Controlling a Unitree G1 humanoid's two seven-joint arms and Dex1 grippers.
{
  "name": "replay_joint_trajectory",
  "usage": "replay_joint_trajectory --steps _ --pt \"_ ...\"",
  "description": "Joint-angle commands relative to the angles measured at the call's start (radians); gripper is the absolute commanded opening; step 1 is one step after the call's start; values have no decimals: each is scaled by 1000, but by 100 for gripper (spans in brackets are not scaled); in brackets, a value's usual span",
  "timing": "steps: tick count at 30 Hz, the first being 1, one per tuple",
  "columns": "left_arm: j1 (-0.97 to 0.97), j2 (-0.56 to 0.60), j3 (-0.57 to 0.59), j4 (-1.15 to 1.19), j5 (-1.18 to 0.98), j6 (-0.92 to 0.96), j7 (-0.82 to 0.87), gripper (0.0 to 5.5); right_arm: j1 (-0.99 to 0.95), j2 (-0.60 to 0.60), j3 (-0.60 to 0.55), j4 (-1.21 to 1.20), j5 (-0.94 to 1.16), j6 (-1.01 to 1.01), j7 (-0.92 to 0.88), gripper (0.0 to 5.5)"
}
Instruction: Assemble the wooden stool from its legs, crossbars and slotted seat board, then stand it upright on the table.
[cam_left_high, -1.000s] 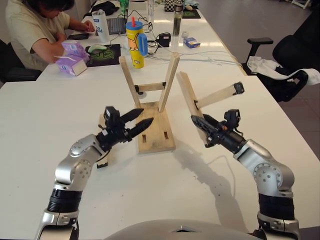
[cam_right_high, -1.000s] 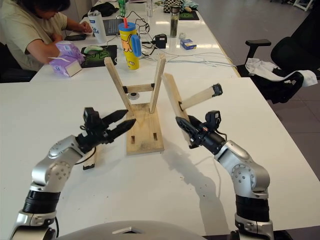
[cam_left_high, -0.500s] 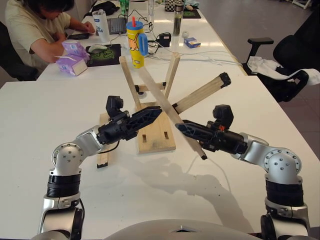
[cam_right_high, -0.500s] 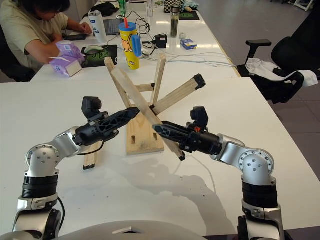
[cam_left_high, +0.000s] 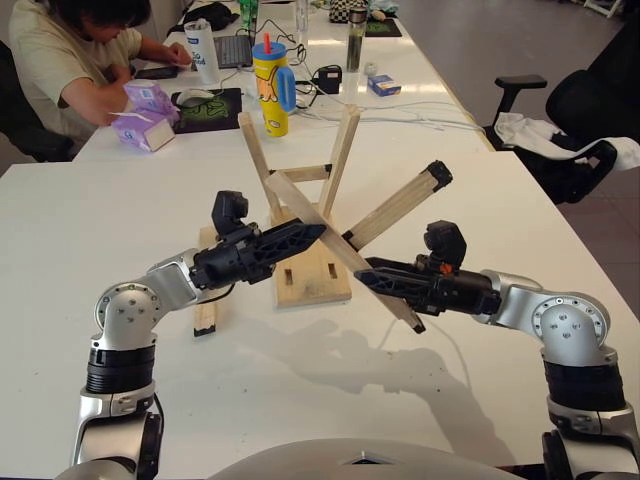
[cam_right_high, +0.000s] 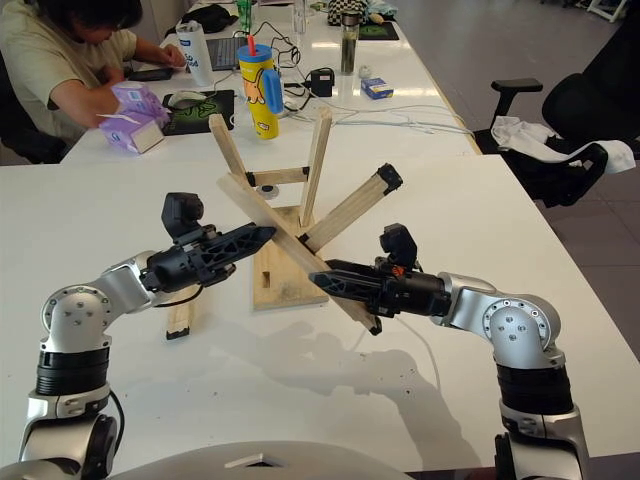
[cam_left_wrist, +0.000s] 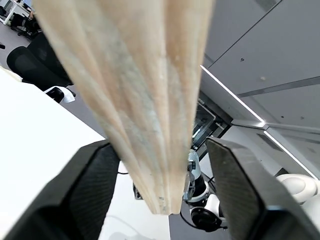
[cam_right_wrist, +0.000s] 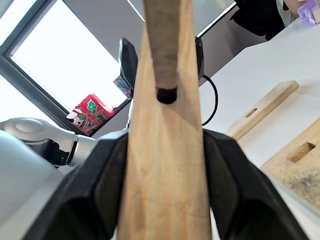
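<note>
Stool parts of pale, bare wood sit on a white worktop (cam_left_high: 120, 220), partly joined. We count one seat board (cam_left_high: 318, 285), a flat rectangle lying near the middle of the worktop with two empty slots facing up at its near end. Two legs stand at its far end, the left leg (cam_left_high: 255, 150) and the right leg (cam_left_high: 342, 150). Each leans outward, so together they spread like a V, and one short crossbar (cam_left_high: 308, 173) ties them together part-way up. A third leg (cam_left_high: 335, 245) is held clear of the worktop and slants across in front of the standing pair, its high end to the left and its low end to the right. A second crossbar (cam_left_high: 400, 205) juts from the middle of this third leg, up toward the right, and ends in a dark cap (cam_left_high: 438, 174). The right hand (cam_left_high: 368, 278) has hold of the third leg below that joint, its two fingers (cam_right_wrist: 105, 190) pressed against opposite sides of the wood. The left hand (cam_left_high: 312, 233) lies at the upper stretch of the same leg, above the seat board; we cannot tell whether it grips. One loose slotted piece (cam_left_high: 205, 318) lies flat on the worktop under the left arm, just left of the seat board.
</note>
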Motion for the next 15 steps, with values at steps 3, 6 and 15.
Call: replay_joint_trajectory --steps 3,6,15 --pt "46 15 9 -53 0 13 -3 203 -16 -39 30 5 -29 17 64 207" --pt "42 15 7 -62 -6 20 -6 202 -16 -35 29 12 -30 19 66 207" --pt "67 59 82 -35 26 -13 -20 202 -40 -49 25 61 -150 -46 32 284"
